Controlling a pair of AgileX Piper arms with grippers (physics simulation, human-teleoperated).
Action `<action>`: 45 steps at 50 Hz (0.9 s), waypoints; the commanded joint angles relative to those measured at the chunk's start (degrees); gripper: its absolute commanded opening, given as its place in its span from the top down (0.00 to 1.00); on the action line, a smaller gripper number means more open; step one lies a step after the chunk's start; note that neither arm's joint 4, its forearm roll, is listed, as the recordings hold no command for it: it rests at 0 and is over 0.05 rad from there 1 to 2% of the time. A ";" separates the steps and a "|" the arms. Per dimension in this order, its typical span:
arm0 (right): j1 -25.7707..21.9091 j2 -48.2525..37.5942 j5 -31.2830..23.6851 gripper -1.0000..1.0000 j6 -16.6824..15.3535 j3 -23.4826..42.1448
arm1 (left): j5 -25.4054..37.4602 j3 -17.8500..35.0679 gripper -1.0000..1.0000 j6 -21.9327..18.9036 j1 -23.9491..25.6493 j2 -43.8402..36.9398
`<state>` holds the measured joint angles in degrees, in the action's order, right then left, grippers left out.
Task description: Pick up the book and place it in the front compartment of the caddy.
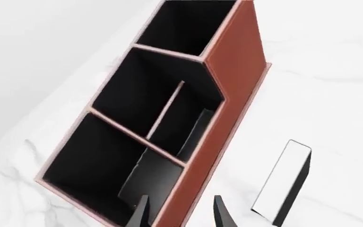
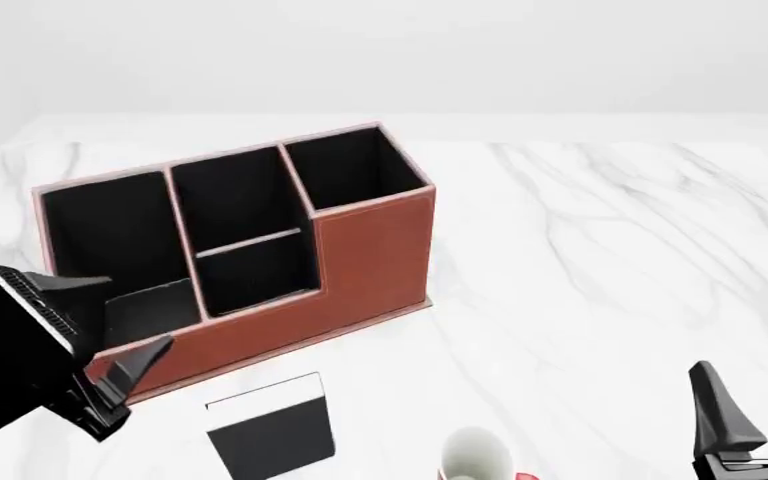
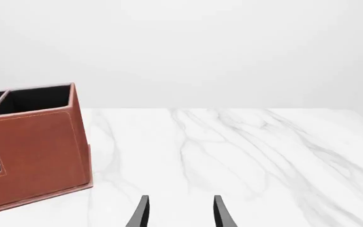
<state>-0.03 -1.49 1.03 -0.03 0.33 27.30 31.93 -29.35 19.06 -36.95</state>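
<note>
The book [image 2: 271, 432] stands upright on the table in front of the caddy, black cover facing me, white strip along its top edge; it also shows in the left wrist view [image 1: 281, 183]. The red-brown caddy [image 2: 371, 250] stands at the centre-left. Its front compartment [image 2: 231, 195], tall-walled with a low thin divider, is the middle cell and also shows in the left wrist view [image 1: 131, 92]. My left gripper [image 2: 117, 322] is open and empty, hovering above the caddy's near left corner, left of the book. My right gripper [image 2: 755, 395] is open and empty at the near right.
A white-and-red mug [image 2: 475, 455] stands near the front edge, right of the book. The white marble table [image 2: 598, 260] stretches to the right of the caddy. The caddy's long largest cell [image 2: 104, 235] is at its left end.
</note>
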 commanded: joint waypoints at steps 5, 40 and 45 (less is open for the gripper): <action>-0.02 0.17 -0.10 0.00 0.02 -0.05 | 3.04 2.78 0.00 -6.57 3.97 -6.38; -0.02 0.15 -0.10 0.00 0.04 -0.05 | 15.00 16.13 0.00 -7.02 11.68 -23.67; -0.02 0.15 -0.09 0.00 0.04 -0.05 | 17.28 18.41 0.00 -7.76 11.76 -25.15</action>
<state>-0.04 -1.51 1.06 -0.02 0.32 40.56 46.75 -36.41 29.41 -58.03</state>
